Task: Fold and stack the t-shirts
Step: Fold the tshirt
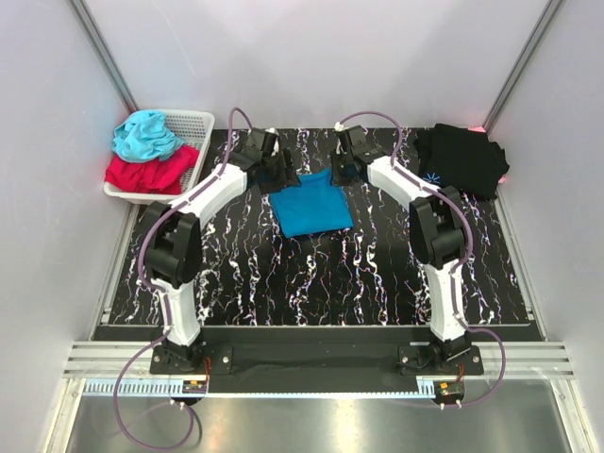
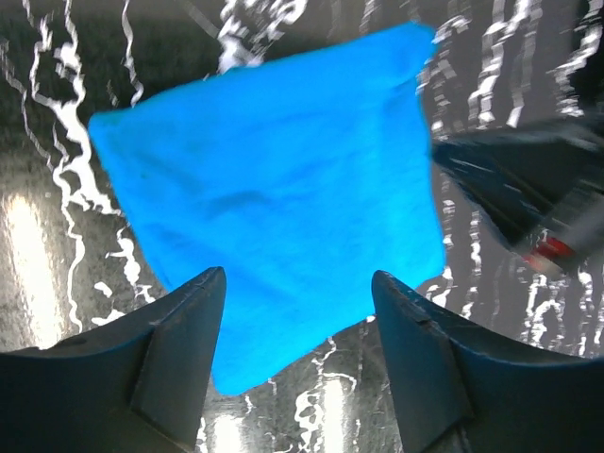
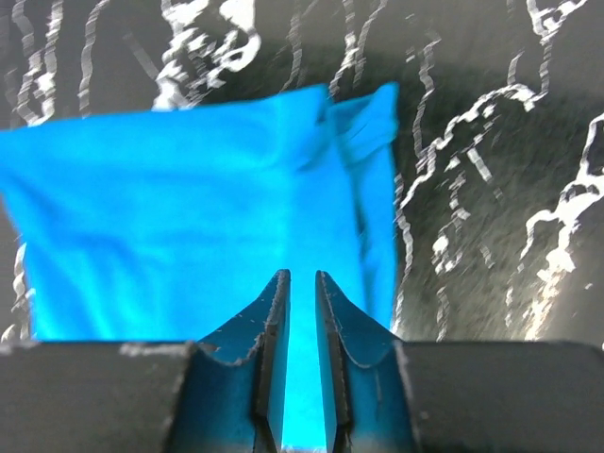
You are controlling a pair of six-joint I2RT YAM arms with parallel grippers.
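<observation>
- At the near edge of the tabletop (image 1: 321,283), a black surface veined with white, the two arm bases are seen bolted side by side.
- Further in, near the middle, the blue t-shirt (image 1: 311,209) is laid flat as a folded, roughly square block, turned slightly askew.
- By its far left corner the left tool (image 1: 280,175) is held raised above the table. In the left wrist view its fingers (image 2: 179,330) are spread wide, with nothing gripped and the blue cloth lying just beyond them.
- By the far right corner the right tool (image 1: 344,170) is held. Its fingers (image 3: 269,321) are drawn nearly together, with blue seen in the slim slit between them. Whether cloth is pinched there cannot be told.
- At the far right the black t-shirt (image 1: 462,156) is heaped loosely, well apart from the blue one, with a small pale starburst print (image 1: 432,177) shown on its near side.
- In the far left corner a white basket (image 1: 193,123) is set, with a turquoise garment (image 1: 146,134) and a red garment (image 1: 146,172) piled in it.
</observation>
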